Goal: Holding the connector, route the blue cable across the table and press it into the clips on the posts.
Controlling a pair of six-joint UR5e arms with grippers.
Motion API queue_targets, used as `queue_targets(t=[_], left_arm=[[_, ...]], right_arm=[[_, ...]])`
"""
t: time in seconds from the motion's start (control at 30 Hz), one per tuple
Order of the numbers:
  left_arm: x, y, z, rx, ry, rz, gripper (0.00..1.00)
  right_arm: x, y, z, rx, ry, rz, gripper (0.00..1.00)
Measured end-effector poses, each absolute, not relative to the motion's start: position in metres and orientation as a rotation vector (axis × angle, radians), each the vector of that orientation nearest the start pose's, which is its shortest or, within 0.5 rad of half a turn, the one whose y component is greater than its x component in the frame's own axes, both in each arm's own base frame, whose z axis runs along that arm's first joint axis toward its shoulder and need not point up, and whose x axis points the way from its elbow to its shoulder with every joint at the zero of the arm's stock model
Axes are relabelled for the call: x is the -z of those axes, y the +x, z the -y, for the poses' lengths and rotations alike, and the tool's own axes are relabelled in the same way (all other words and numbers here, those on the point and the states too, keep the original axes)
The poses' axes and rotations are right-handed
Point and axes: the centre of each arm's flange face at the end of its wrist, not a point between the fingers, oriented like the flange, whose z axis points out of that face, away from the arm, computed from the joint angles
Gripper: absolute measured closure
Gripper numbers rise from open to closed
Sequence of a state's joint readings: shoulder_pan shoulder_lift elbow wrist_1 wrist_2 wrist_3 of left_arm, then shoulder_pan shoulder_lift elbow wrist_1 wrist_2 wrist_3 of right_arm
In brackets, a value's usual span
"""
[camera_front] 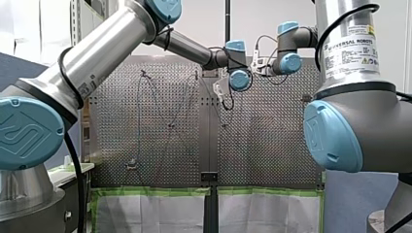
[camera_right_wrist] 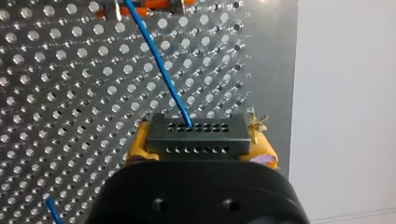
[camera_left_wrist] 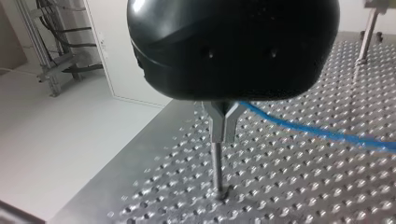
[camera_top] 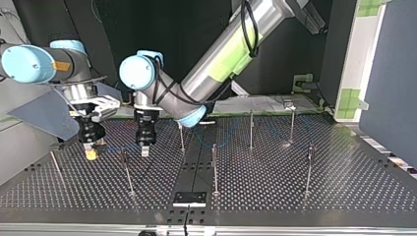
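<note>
Right wrist view showed our right gripper point(camera_right_wrist: 198, 142) clamped by its yellow pads point(camera_right_wrist: 138, 145) on the connector point(camera_right_wrist: 196, 133), a black block with rows of small holes. The thin blue cable point(camera_right_wrist: 156, 65) left the connector over the perforated metal table point(camera_right_wrist: 56, 116). We judged routing under way: next, lower the cable into the slim post point(camera_top: 127, 172) near the connector. Our left gripper point(camera_top: 145, 151) was closed.
</note>
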State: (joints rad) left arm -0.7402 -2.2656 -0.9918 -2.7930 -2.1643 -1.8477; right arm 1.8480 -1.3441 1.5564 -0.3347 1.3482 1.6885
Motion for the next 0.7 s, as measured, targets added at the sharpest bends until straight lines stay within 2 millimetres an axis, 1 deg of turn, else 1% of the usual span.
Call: queue_targets(t=[0.27, 0.53, 0.7], left_arm=[[-0.364, 0.531, 0.562, 0.44, -0.178, -1.377, 1.0], [-0.363, 0.538, 0.558, 0.436, -0.169, -1.375, 1.0], [-0.352, 0.552, 0.559, 0.429, -0.142, -1.395, 1.0]], right_arm=[[-0.417, 0.302, 0.533, -1.722, 1.424, 0.933, 1.0], [-0.422, 0.291, 0.542, -1.724, 1.414, 0.929, 1.0], [-0.42, 0.283, 0.549, -1.719, 1.412, 0.932, 1.0]])
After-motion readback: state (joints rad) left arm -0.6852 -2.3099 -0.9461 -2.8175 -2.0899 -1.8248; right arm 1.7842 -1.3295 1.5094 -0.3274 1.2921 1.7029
